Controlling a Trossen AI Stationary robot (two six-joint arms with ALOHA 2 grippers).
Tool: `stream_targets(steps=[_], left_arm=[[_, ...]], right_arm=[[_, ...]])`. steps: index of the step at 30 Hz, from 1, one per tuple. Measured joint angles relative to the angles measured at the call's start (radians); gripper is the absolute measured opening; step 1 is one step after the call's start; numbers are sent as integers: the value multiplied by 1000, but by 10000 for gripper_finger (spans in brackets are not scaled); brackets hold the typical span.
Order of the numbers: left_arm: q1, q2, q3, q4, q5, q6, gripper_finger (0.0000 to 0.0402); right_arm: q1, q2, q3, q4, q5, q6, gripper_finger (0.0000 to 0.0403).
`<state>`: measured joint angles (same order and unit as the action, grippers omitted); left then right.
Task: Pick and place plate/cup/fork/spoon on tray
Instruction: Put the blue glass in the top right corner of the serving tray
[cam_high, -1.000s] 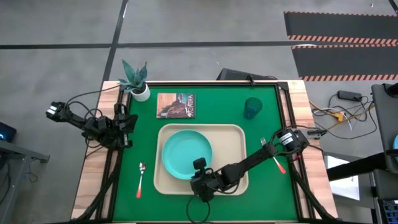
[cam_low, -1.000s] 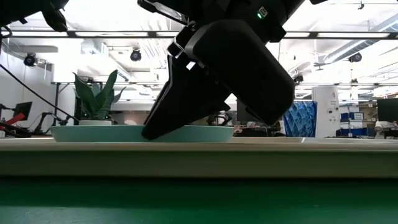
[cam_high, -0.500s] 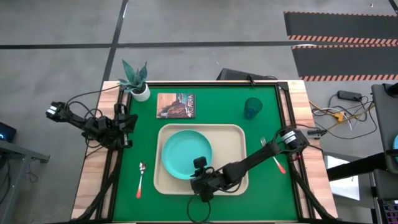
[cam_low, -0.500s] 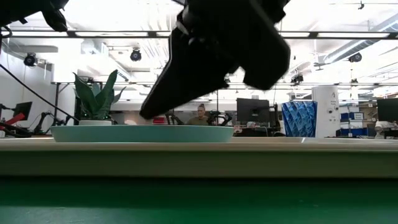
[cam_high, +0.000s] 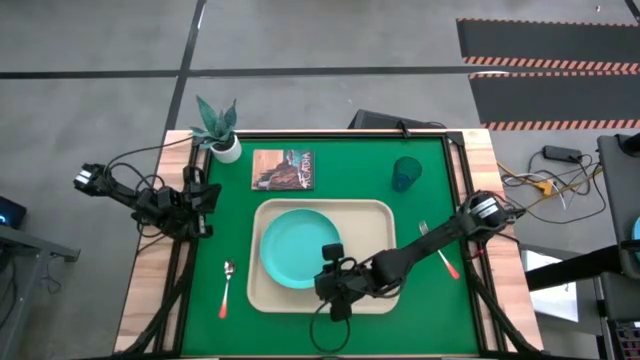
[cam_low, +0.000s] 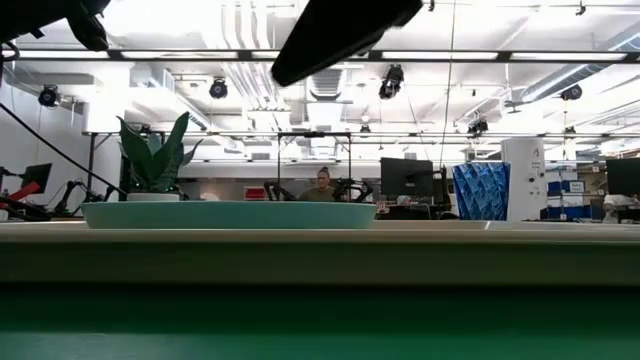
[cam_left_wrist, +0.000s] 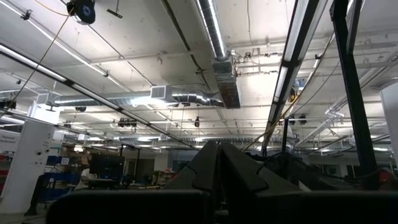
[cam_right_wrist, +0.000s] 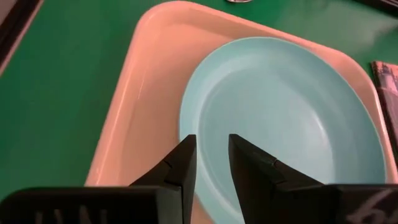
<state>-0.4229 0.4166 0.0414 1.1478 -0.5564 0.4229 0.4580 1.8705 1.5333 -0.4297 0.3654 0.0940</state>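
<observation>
Jaws of right gripper (cam_right_wrist: 210, 163) narrowly parted, empty, raised above plate (cam_right_wrist: 292, 118) rim, plate on tray (cam_right_wrist: 134, 124)

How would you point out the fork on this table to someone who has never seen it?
Start at the big beige tray in the middle of the green table, then look to the green strip on the right arm's side. The fork lies there, partly under that arm, slim silver with a red-orange handle. The spoon, with a like handle, lies on the tray's other side and ends in a rounded bowl, not tines.
</observation>
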Motion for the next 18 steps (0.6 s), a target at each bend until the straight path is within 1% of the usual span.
stream_targets(steps=[4,8,12,14,18], left_arm=[[0,0,0,-2,0,0,4],[0,0,0,-3,0,0,4],[0,0,0,-2,0,0,4],[0,0,0,-2,0,0,4],[0,0,0,1,0,0,4]], right_arm=[[-2,-41,-7,-63,-1,-7,81],[-15,-91,-40,-66,0,-21,72],[-35,-146,-100,-54,1,-23,68],[-49,-174,-142,-27,1,-26,69],[-80,-240,-258,101,0,-68,73]])
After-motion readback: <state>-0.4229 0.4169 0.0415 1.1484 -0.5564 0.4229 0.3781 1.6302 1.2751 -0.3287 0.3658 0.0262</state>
